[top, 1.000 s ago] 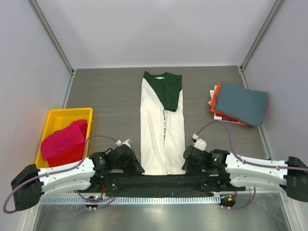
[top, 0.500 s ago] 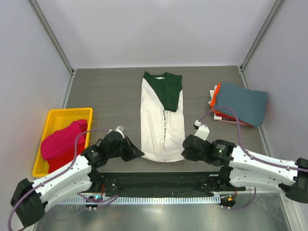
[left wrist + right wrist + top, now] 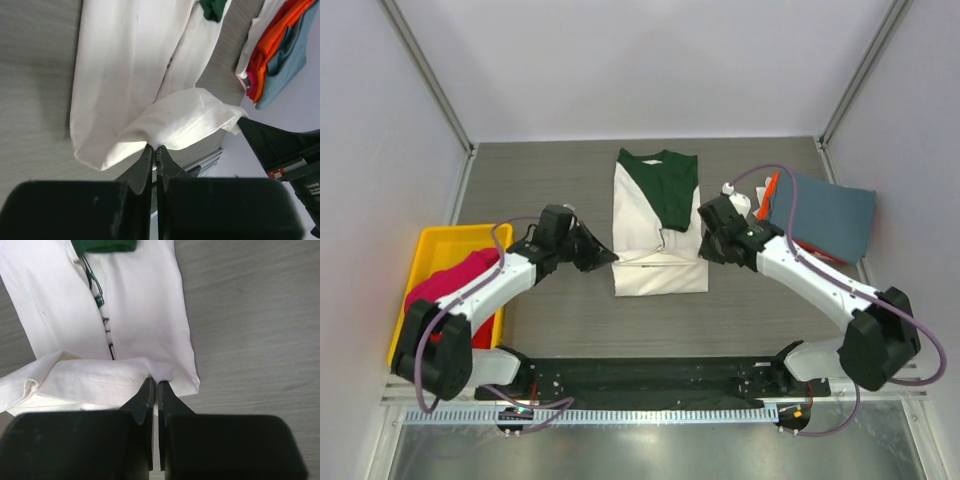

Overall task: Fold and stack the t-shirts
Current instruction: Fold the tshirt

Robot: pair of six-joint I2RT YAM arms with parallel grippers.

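The cream-white t-shirt [image 3: 655,225] with dark green collar and sleeve lies lengthwise in the middle of the table, its near half doubled back over itself. My left gripper [image 3: 607,257] is shut on the hem's left corner [image 3: 150,140]. My right gripper [image 3: 704,251] is shut on the hem's right corner [image 3: 160,371]. Both hold the hem [image 3: 658,260] a little above the shirt's middle. A folded stack, slate-blue t-shirt [image 3: 820,214] on top of orange [image 3: 767,207], lies at the right. A red/magenta t-shirt [image 3: 445,290] fills the bin.
The yellow plastic bin [image 3: 440,245] stands at the left edge. The folded stack also shows in the left wrist view [image 3: 272,55]. Grey walls close in the table on the left, back and right.
Both grippers have carried the shirt's near hem away from the front edge toward the collar, folding the lower half over. The arms are now stretched out over the table.
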